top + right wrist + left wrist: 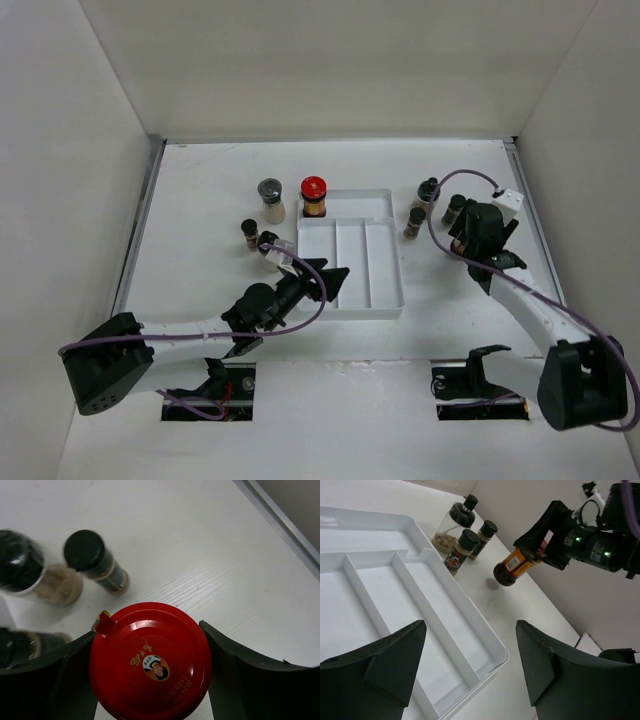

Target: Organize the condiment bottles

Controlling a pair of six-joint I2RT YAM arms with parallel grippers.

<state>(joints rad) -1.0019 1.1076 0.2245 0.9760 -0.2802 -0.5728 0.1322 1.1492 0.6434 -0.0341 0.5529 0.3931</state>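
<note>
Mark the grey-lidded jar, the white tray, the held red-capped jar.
grey-lidded jar point(270, 188): top view, lid.
white tray point(350, 265): top view, middle compartment floor.
held red-capped jar point(150, 660): right wrist view, cap top.

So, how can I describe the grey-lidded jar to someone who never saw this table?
Find the white divided tray mid-table. In its far left corner stands a red-capped jar, and the grey-lidded jar is directly to its left. Its grey lid and whitish body set it apart; its neighbours have red or black caps.
</note>
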